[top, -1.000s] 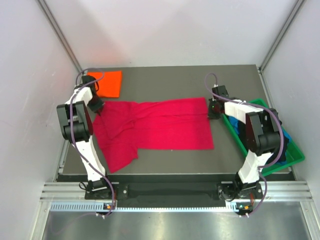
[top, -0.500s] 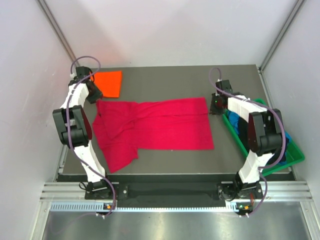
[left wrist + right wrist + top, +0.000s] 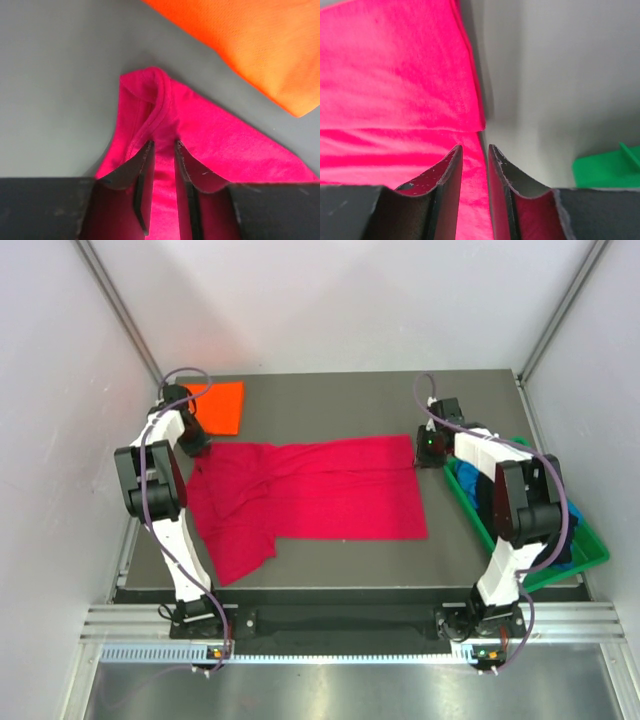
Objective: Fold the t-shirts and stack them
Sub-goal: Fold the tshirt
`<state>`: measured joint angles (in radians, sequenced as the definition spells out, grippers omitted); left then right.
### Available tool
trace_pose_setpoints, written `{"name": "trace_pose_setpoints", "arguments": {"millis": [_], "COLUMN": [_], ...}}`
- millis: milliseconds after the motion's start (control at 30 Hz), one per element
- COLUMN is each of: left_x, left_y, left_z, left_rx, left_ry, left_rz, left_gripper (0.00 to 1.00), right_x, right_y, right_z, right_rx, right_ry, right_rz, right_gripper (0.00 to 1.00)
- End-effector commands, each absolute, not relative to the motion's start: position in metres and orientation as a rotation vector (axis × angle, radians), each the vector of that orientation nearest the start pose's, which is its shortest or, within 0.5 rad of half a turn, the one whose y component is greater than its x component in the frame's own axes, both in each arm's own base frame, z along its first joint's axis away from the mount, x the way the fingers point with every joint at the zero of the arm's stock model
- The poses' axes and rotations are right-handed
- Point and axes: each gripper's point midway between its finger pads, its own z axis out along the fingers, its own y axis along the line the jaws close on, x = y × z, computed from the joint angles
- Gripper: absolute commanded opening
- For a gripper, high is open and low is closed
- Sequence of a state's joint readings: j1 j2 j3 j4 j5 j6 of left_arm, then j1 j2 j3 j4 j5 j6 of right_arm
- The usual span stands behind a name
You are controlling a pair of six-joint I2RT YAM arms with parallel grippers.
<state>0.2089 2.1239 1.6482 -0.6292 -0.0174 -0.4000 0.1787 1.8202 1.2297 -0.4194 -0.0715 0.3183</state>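
A crimson-red t-shirt (image 3: 320, 490) lies spread flat across the middle of the table, with one sleeve trailing toward the front left. My left gripper (image 3: 197, 447) is down on its far left corner. In the left wrist view a raised hem ridge of red cloth (image 3: 155, 100) runs into the narrow gap of that gripper (image 3: 162, 145), and the jaws are closing on it. My right gripper (image 3: 428, 448) is at the far right corner. Its jaws (image 3: 475, 147) stand slightly apart, straddling the shirt's edge (image 3: 395, 75), which lies flat. A folded orange t-shirt (image 3: 220, 405) lies at the back left.
A green bin (image 3: 592, 552) stands along the table's right side, partly under the right arm, with blue cloth (image 3: 577, 514) showing in it. Its corner (image 3: 605, 170) shows close to the right gripper. The orange shirt (image 3: 260, 45) lies just beyond the left gripper. Grey walls close in both sides.
The left gripper lifted off toward the back left, then came back down onto the shirt's corner and is now closing. The right gripper's jaws have widened a little at the right corner. The shirt has not moved.
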Motion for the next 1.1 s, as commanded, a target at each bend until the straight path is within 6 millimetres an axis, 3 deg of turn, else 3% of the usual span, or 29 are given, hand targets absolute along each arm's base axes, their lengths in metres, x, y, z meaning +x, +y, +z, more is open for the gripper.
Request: {"name": "trace_pose_setpoints", "arguments": {"millis": [0, 167, 400, 667, 767, 867, 1067], "left_x": [0.493, 0.490, 0.480, 0.470, 0.469, 0.469, 0.462], "left_y": [0.095, 0.100, 0.119, 0.137, 0.138, 0.136, 0.144], "left_z": [0.054, 0.046, 0.039, 0.025, 0.024, 0.023, 0.021], "left_rx": [-0.765, -0.781, -0.877, -0.988, -1.000, -1.008, -1.107], "left_ry": [2.500, 2.524, 2.513, 2.509, 2.510, 2.512, 2.491], "left_rz": [-0.025, 0.018, 0.136, 0.194, 0.198, 0.180, 0.148], "left_gripper": [0.21, 0.00, 0.00, 0.00, 0.00, 0.00, 0.00], "right_x": [0.417, 0.416, 0.411, 0.410, 0.410, 0.413, 0.422], "right_y": [0.105, 0.101, 0.098, 0.100, 0.101, 0.099, 0.082], "right_z": [0.052, 0.042, 0.020, 0.015, 0.013, 0.011, 0.012], "right_rx": [0.022, 0.015, 0.036, 0.035, 0.039, 0.052, 0.142], "right_ry": [2.583, 2.593, 2.639, 2.639, 2.642, 2.641, 2.610], "right_rz": [0.337, 0.311, 0.284, 0.305, 0.306, 0.292, 0.162], "right_gripper": [0.29, 0.29, 0.28, 0.26, 0.19, 0.00, 0.00]}}
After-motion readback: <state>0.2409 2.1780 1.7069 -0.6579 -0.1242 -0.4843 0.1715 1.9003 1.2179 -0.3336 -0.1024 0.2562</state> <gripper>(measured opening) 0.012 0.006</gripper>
